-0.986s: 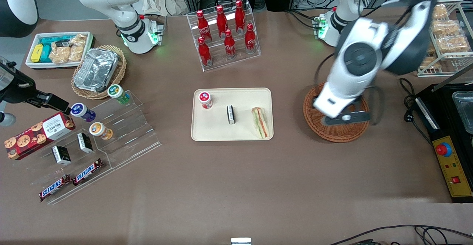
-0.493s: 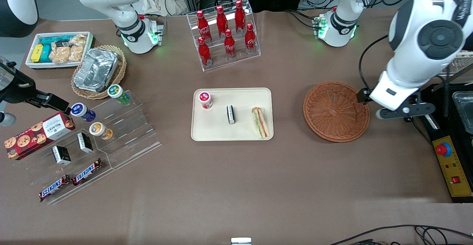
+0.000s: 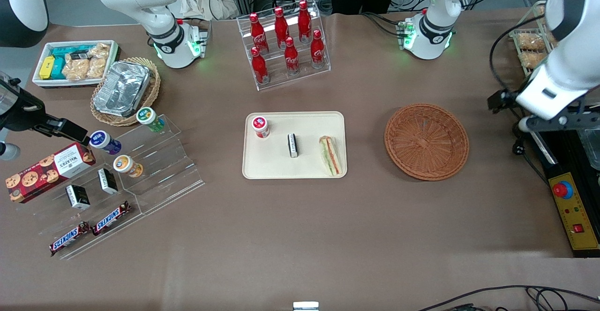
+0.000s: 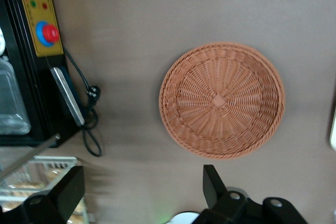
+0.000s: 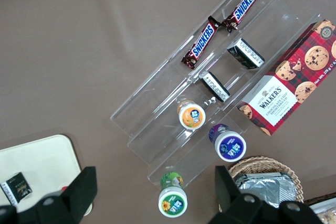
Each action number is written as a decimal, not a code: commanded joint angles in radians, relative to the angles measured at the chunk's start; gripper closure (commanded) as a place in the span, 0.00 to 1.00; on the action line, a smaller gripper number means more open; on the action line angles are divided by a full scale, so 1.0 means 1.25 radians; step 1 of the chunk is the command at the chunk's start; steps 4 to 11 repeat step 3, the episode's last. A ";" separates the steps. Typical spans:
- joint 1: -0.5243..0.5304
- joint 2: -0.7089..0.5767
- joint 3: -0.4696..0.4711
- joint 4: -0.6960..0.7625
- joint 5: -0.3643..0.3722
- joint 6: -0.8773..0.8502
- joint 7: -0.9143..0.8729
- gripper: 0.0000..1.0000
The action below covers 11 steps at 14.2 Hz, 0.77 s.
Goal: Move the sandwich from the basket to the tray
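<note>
The fingers (image 4: 139,190) of the left arm stand spread wide with nothing between them, raised above the brown surface (image 3: 300,226) at the working arm's end, beside the black control box (image 3: 569,179) with its red button. The round wicker basket (image 3: 426,141) lies apart from the fingers, toward the middle of the surface, and holds nothing. The sandwich (image 3: 330,155) lies on the cream tray (image 3: 272,165), at the tray's edge nearest the basket, well away from the fingers. A small black packet (image 3: 292,145) and a red-capped cup (image 3: 260,126) share the tray.
</note>
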 commanded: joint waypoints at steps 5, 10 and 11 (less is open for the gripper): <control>0.007 -0.064 -0.003 0.063 -0.010 -0.097 0.146 0.00; 0.007 -0.064 -0.003 0.063 -0.010 -0.097 0.146 0.00; 0.007 -0.064 -0.003 0.063 -0.010 -0.097 0.146 0.00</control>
